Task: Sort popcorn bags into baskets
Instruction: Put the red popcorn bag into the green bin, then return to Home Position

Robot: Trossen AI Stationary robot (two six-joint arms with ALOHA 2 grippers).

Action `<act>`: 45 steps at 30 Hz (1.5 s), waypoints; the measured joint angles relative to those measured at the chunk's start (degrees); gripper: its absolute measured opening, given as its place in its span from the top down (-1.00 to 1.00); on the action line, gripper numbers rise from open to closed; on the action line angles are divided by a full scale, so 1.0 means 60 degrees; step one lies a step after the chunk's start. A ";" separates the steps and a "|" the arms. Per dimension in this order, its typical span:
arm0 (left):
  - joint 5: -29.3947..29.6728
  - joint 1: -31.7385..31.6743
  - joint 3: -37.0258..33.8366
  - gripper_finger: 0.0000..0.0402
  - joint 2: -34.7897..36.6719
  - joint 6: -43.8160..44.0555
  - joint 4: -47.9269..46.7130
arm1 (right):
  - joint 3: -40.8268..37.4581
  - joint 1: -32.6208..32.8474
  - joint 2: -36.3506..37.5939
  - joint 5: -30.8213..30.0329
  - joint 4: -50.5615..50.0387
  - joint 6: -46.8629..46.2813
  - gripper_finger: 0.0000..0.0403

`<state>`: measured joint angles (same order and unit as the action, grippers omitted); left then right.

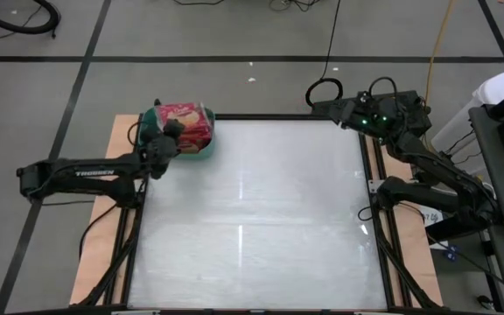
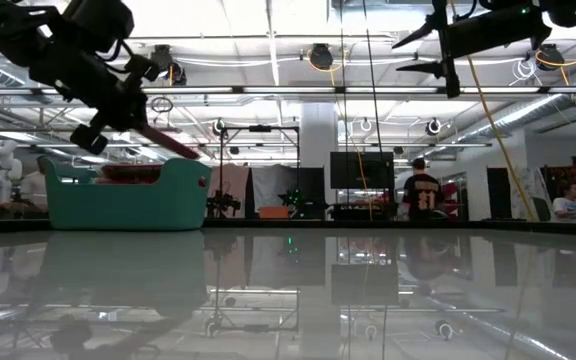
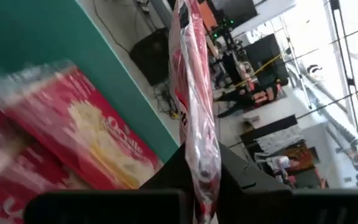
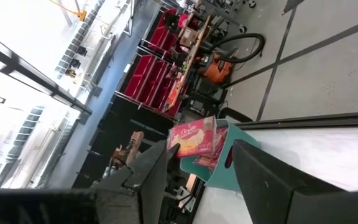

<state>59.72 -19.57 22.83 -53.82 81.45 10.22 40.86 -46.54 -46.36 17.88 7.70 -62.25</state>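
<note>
Clearly, the left gripper (image 3: 199,186) was clamped on the edge of one popcorn bag (image 3: 194,106), which stood up thin between the dark fingers. In the high view this gripper (image 1: 171,133) was over the teal basket (image 1: 201,150) at the far left corner of the tabletop (image 1: 252,219), and the low view showed the bag (image 2: 168,143) tilted just above the basket's rim (image 2: 128,205). We judged the step to be the drop into the basket. To do it well, the bag should be fully over the red packets (image 1: 189,122) already inside, low and clear of the wall, before the fingers part; otherwise it could catch on the rim and fall outside.

The right gripper (image 4: 197,163) waited at the far right corner, fingers apart and holding nothing.

On a packet in the basket (image 3: 86,140) we read a cursive brand that began with "Orville"; the rest was not legible. The left arm (image 1: 86,175) carried the word "TROSSEN".
</note>
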 joint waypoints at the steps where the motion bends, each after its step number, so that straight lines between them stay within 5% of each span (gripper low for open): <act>1: -0.0018 -0.0083 0.0000 0.83 0.0110 -0.0035 -0.0163 | 0.0000 0.0000 -0.0030 0.0002 -0.0003 -0.0002 0.13; 11: -0.2254 -0.1123 0.0004 0.57 0.0353 -0.0097 -0.1333 | 0.0000 0.0000 -0.0435 -0.0002 0.0219 -0.0068 0.13; 26: -0.3285 -0.1778 0.0155 -0.45 0.1939 -0.1600 -0.1264 | 0.0000 0.0004 -0.0475 0.0024 0.0248 -0.0300 0.13; 31: -0.4199 -0.1771 0.0766 -0.39 0.2600 -0.2347 -0.2238 | 0.0000 0.0004 -0.0475 0.0027 0.0251 -0.0300 0.13; 38: -0.4211 -0.1770 0.2186 -0.17 0.2863 -0.3380 -0.3963 | 0.0000 0.0004 -0.0475 0.0060 0.0248 -0.0289 0.13; 45: -0.4301 -0.1807 0.2863 -0.04 0.2856 -0.4270 -0.4025 | 0.0000 0.0006 -0.0475 0.0058 0.0249 -0.0268 0.13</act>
<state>33.92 -30.41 40.01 -36.69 55.83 -13.94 40.86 -46.51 -49.21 18.23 9.20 -63.86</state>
